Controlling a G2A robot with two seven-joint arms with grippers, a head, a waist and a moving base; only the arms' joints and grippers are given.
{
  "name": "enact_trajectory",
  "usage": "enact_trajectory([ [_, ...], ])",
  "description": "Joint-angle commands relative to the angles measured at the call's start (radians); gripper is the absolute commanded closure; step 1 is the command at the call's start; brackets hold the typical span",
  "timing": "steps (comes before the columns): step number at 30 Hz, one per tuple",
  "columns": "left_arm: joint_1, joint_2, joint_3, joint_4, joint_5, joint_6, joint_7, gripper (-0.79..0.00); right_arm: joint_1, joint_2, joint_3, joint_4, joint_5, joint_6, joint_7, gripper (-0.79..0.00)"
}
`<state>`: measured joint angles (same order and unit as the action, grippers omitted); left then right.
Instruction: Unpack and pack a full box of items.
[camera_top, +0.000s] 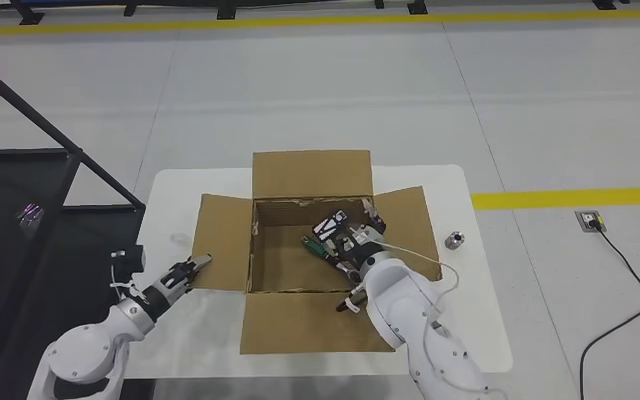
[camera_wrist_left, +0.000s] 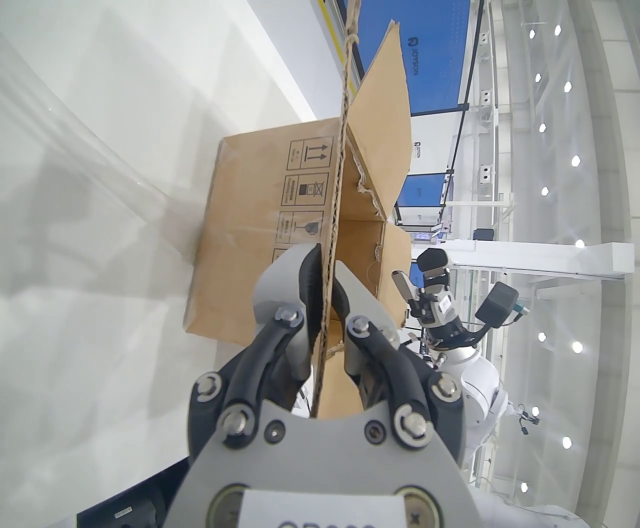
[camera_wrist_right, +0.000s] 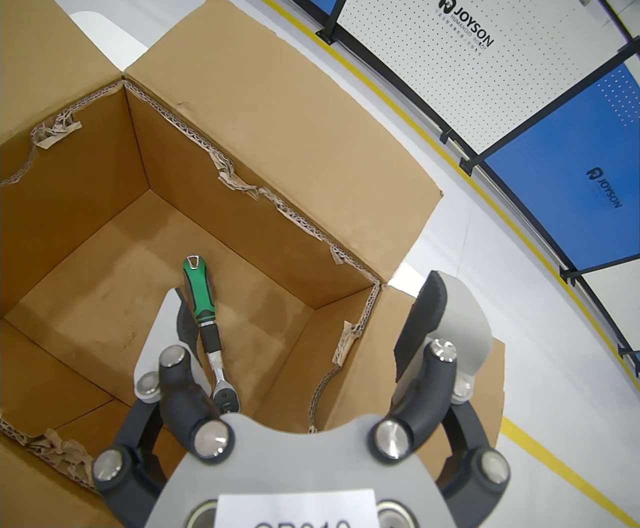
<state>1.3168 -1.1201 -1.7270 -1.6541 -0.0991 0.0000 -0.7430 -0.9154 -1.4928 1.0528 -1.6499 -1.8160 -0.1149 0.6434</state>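
An open cardboard box (camera_top: 310, 175) stands on the white table (camera_top: 440, 185) with its flaps spread outward. My left gripper (camera_top: 199, 262) is at the outer edge of the left flap (camera_top: 222, 240). In the left wrist view the gripper (camera_wrist_left: 325, 285) is shut on that flap's cardboard edge (camera_wrist_left: 345, 150). My right gripper (camera_wrist_right: 300, 315) hangs open over the inside of the box, near its right wall, with nothing between the fingers. A ratchet wrench with a green handle (camera_wrist_right: 200, 295) lies on the box floor below it.
A small metal cylinder (camera_top: 455, 240) sits on the table to the right of the box's right flap. The front flap (camera_top: 300, 320) lies flat toward the table's near edge. A black frame (camera_top: 50, 160) stands left of the table.
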Motion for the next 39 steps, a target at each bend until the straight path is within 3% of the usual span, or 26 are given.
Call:
enact_trajectory([
  [1, -0.003, 0.0, 0.015, -0.002, 0.003, -0.003, -0.005, 0.0, 0.0, 0.0, 0.0, 0.0, 0.0, 0.0, 0.0, -0.785],
  [11, -0.037, 0.004, 0.062, 0.018, 0.016, 0.006, 0.002, 0.0, -0.024, 0.001, 0.008, 0.012, -0.02, -0.012, -0.036, -0.785],
  [12, -0.037, 0.005, 0.06, 0.018, 0.012, 0.009, 0.003, -0.08, -0.024, 0.001, 0.01, 0.013, -0.02, -0.014, -0.036, -0.785],
  [13, -0.036, 0.006, 0.057, 0.018, 0.01, 0.009, 0.001, -0.271, -0.024, 0.001, 0.012, 0.014, -0.02, -0.016, -0.037, -0.785],
  [14, -0.034, 0.007, 0.054, 0.017, 0.008, 0.009, -0.002, -0.591, -0.023, 0.001, 0.014, 0.015, -0.02, -0.018, -0.039, -0.785],
  [15, -0.031, 0.008, 0.05, 0.015, 0.008, 0.008, -0.004, -0.785, -0.023, 0.001, 0.016, 0.016, -0.02, -0.02, -0.04, -0.785],
  [22, 0.003, 0.011, 0.013, -0.017, -0.037, 0.01, 0.035, -0.785, -0.015, -0.002, 0.019, 0.028, -0.014, -0.029, -0.05, -0.785],
  [26, 0.054, 0.009, -0.039, -0.066, -0.093, -0.043, 0.127, -0.785, -0.009, -0.004, 0.021, 0.039, -0.014, -0.028, -0.059, -0.785],
  [33, 0.183, 0.015, -0.093, -0.109, 0.161, -0.168, 0.256, -0.785, -0.026, -0.002, 0.047, 0.033, -0.007, -0.028, -0.093, -0.785],
  [39, 0.168, 0.005, -0.077, -0.05, -0.057, -0.12, 0.257, -0.785, -0.054, 0.003, 0.071, 0.011, -0.008, -0.034, -0.112, -0.785],
])
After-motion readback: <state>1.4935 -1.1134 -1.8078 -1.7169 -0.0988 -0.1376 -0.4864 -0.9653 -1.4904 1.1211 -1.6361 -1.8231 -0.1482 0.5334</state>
